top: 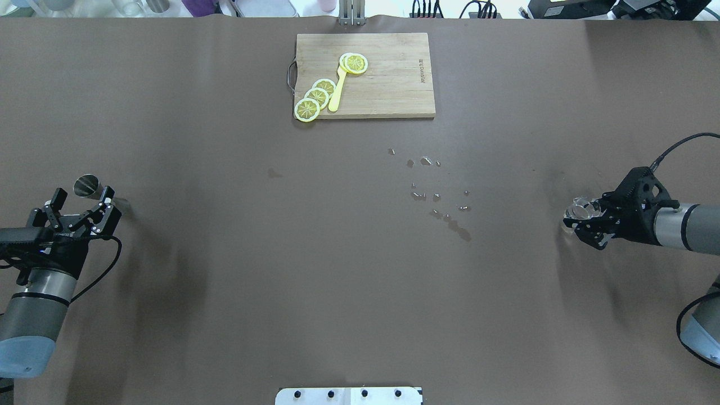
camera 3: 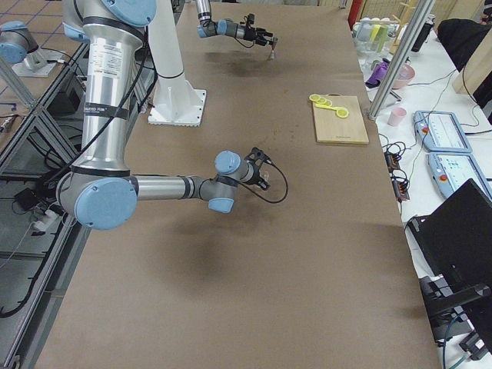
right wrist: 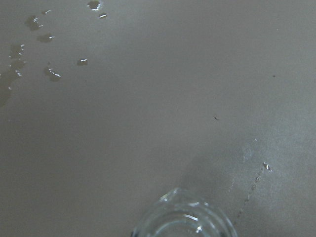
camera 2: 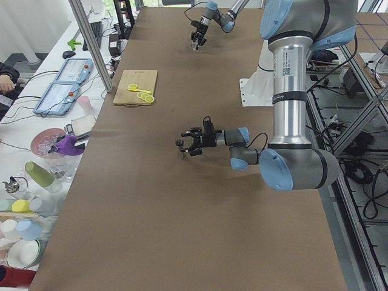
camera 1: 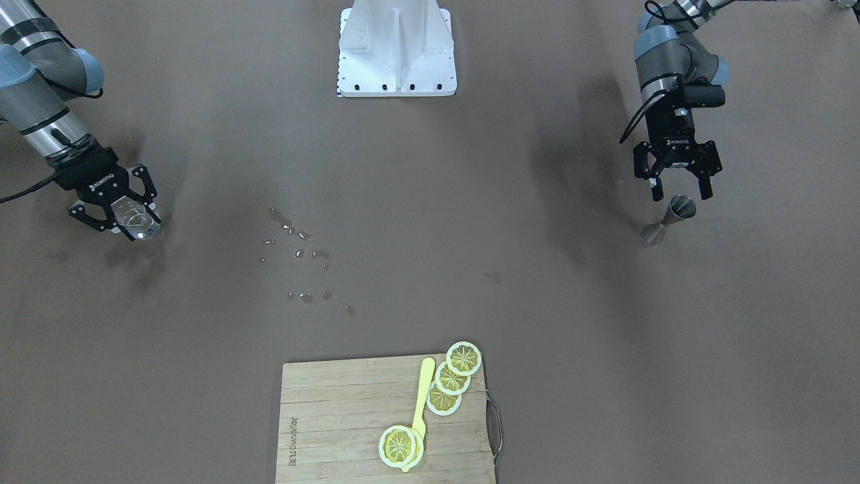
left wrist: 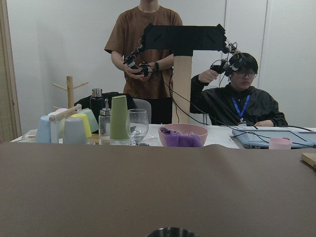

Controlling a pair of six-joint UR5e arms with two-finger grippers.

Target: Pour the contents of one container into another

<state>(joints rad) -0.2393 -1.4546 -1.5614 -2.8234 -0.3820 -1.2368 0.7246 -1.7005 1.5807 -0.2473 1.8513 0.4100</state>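
Overhead exterior: jigger (top: 86, 186) well in from table (top: 225, 281) edge, middle open.

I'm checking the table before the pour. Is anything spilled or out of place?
Yes. Droplets lie scattered on the bare mat mid-table, far from the jigger, and a darker stain sits apart. Nothing else looks askew.

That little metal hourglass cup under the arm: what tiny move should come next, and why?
Probably the left gripper should move forward a little so its open fingers straddle the jigger, then close. The jigger stands upright on the table, ungripped, with the fingers just short of it. The right gripper already has the glass cup between its fingers, far across the table, so pouring needs the jigger picked up first.
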